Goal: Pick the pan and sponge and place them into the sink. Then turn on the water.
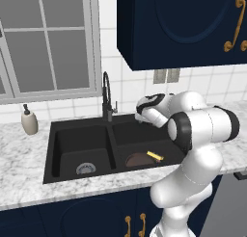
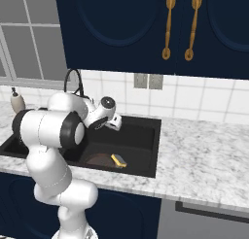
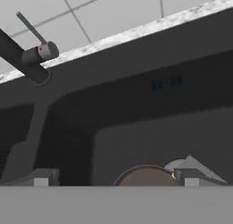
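A: Start big. What carries everything?

B: A marbled grey countertop (image 1: 19,154) with a black double sink (image 1: 82,139) set into it, below dark blue cupboards (image 2: 146,29) and a window (image 1: 43,43).

A: And the arm?

B: The white arm (image 1: 193,135) reaches over the right basin, its hand above the back of the bowl near the black faucet (image 1: 106,94). In the hand view the faucet's base and thin lever (image 3: 29,26) sit at the upper left, against the tiled wall.

A: The pan?

B: The brown pan (image 1: 139,160) lies on the floor of the right basin, and the yellow sponge (image 1: 155,156) rests on its right edge, touching it. Both are inside the sink.

A: The pincer?

B: The pincer (image 3: 116,177) hangs over the pan, its fingertips (image 3: 41,177) far apart and holding nothing, spread wide, though only the very ends show.

A: Anything smaller?

B: A beige soap bottle (image 1: 29,120) stands on the countertop left of the sink, well apart from it.
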Robot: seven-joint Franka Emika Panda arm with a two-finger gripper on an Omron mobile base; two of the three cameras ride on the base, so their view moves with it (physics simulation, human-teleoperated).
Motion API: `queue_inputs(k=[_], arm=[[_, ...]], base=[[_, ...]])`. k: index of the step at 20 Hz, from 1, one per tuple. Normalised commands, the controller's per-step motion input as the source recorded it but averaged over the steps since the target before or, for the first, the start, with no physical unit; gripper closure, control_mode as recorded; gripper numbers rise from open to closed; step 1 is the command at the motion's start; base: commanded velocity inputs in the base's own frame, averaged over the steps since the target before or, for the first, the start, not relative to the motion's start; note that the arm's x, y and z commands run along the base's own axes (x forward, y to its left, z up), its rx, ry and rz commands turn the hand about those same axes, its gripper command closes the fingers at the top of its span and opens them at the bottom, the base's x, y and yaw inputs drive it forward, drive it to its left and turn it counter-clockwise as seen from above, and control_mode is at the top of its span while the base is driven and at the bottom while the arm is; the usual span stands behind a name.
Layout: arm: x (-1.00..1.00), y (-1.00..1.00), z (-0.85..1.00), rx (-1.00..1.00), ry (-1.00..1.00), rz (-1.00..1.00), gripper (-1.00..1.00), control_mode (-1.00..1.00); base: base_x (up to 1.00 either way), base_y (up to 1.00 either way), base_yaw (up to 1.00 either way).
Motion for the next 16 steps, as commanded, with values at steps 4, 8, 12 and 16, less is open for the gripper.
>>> queue_inputs(k=[4, 8, 12, 16], arm=[[0.33, 0.02, 0.01, 0.21, 0.04, -0.17, -1.0, -1.0], [0.22, 0.1, 0.0, 0.17, 0.0, -0.03, -1.0, -1.0], [0.1, 0.15, 0.0, 0.08, 0.0, 0.0, -1.0, -1.0], [0.01, 0.08, 0.04, 0.06, 0.0, 0.0, -1.0, -1.0]], base=[[0.0, 0.0, 0.0], [0.0, 0.0, 0.0], [0.0, 0.0, 0.0], [0.0, 0.0, 0.0]])
